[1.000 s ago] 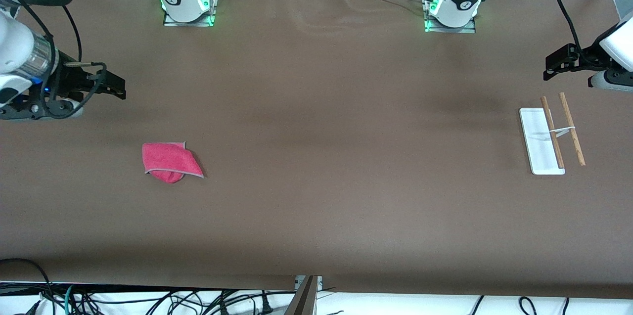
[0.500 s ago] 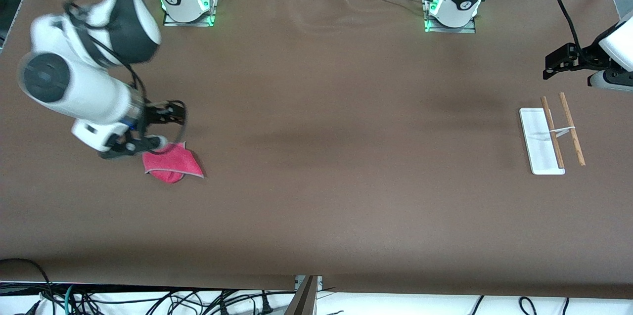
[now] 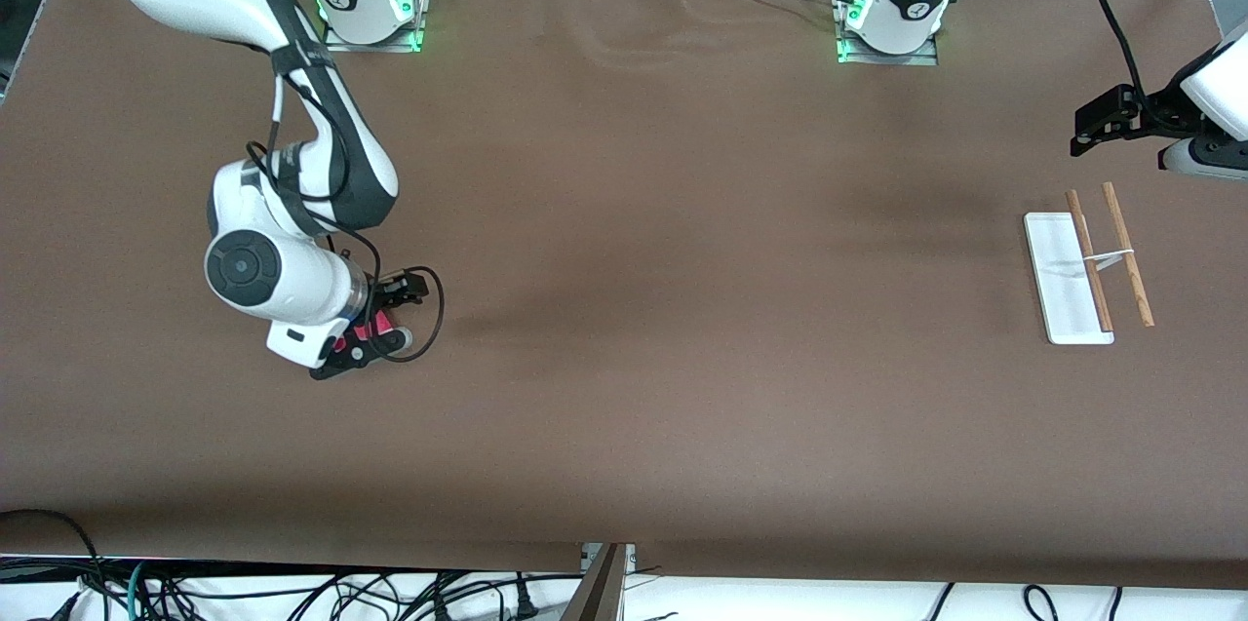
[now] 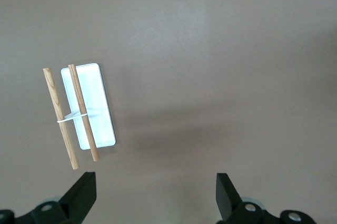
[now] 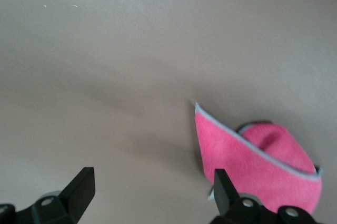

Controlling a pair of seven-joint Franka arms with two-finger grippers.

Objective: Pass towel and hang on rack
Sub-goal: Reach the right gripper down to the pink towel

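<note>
Soft pink towel, folded, thin grey stitched edge, flat on the brown table toward the right arm's end; rack of flat white base and two thin wooden rods joined by a white crosspiece, at the left arm's end; right gripper bent low over the towel, jaws wide, one finger at the cloth's edge, nothing gripped; left gripper waiting above the table near the rack, jaws wide, empty.

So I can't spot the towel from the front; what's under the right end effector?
The pink towel lies on the table under the open right end effector. From the front the arm covers nearly all of it; the wrist view shows it folded, untouched.
</note>
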